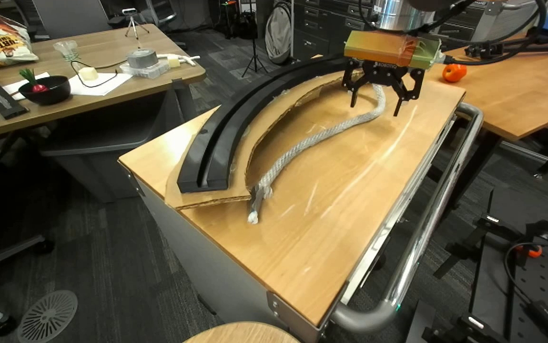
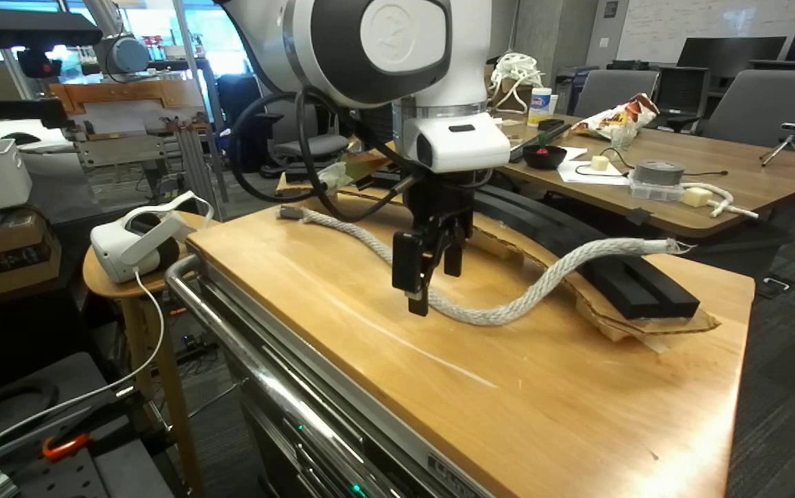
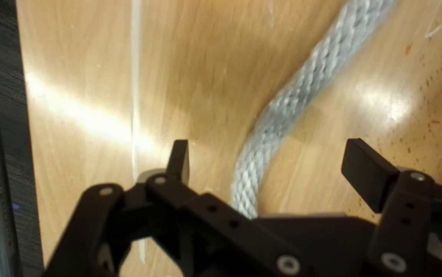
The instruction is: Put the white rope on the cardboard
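Observation:
The white rope [image 1: 302, 144] lies in a loose curve along the wooden tabletop, its dark-taped end beside the near tip of the cardboard [image 1: 241, 167]. That cardboard is a long arc with tan edges under a black grooved top. In an exterior view the rope's frayed far end [image 2: 660, 246] passes over the cardboard [image 2: 605, 311]; whether it touches there I cannot tell. My gripper [image 2: 435, 285] hangs above the rope's middle, open. Seen from the wrist, the rope [image 3: 251, 165] runs through the gap of the gripper [image 3: 265, 141], touching neither finger.
A metal handle rail [image 1: 427, 228] runs along one long side of the cart. On a table close to the cart's corner sits an orange round object [image 1: 454, 72]. Another table holds a black bowl [image 1: 47, 90] and a chip bag [image 1: 5, 43]. A white headset [image 2: 138, 238] rests on a stool.

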{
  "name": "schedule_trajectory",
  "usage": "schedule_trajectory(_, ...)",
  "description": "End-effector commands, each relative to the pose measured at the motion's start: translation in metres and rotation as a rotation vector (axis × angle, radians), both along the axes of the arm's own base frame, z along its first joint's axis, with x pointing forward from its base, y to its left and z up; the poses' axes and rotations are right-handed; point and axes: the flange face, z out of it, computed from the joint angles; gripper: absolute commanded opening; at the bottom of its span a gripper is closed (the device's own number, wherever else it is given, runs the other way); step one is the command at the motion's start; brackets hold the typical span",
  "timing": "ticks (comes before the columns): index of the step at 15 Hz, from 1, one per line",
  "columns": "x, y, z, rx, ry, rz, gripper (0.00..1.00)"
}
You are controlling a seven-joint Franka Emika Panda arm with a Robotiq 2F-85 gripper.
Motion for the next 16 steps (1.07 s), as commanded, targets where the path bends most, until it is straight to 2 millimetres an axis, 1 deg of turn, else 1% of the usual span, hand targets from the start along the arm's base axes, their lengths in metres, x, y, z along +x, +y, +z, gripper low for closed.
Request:
schedule_trajectory(1,0.004,0.011,-0.002,-0.011,-0.010,0.008,0.74)
schedule_trajectory(2,0.005,0.013,-0.004,-0.010,-0.007,0.013,0.73)
schedule_trajectory(4,0.005,0.016,-0.005,-0.010,-0.005,0.019,0.57)
schedule_trajectory(5,0.005,0.016,-0.006,-0.010,-0.003,0.021,0.47)
schedule_trajectory(9,0.008,0.018,-0.004,-0.008,-0.019,0.029,0.17)
schedule_trajectory(11,0.009,0.020,-0.002,-0.009,-0.029,0.037,0.03)
schedule_trajectory(12,0.008,0.021,-0.001,-0.006,-0.035,0.044,0.00)
schedule_trajectory(13,0.007,0.021,0.001,-0.011,-0.039,0.048,0.00)
schedule_trajectory(14,0.006,0.021,0.006,-0.013,-0.050,0.052,0.03)
schedule_trajectory(16,0.006,0.021,0.014,-0.028,-0.077,0.056,0.03)
